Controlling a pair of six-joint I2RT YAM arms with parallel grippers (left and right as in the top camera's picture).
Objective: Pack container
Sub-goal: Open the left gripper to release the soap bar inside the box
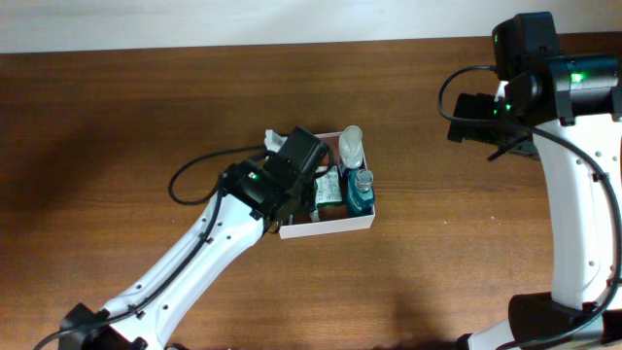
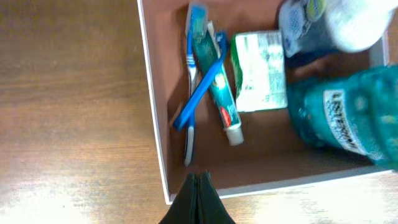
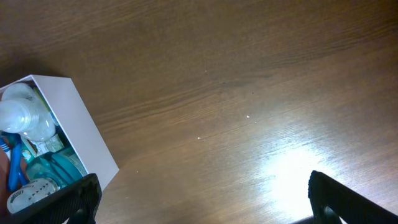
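Two grippers seen | left gripper had jaws pressed together, empty, above the wall of the square white-walled cardboard container | container sat mid-table on the brown wooden table, holding a blue toothbrush and teal mouthwash bottle | right gripper had jaws spread wide, empty.

A dark brown counter with streaked wood grain fills nearly every view. In the overhead view a pale, off-white strip runs along its far edge; whether it is wall or floor cannot be told. A bright glare lies on the wood in the right wrist view. A dim shadow darkens the overhead view's left side.
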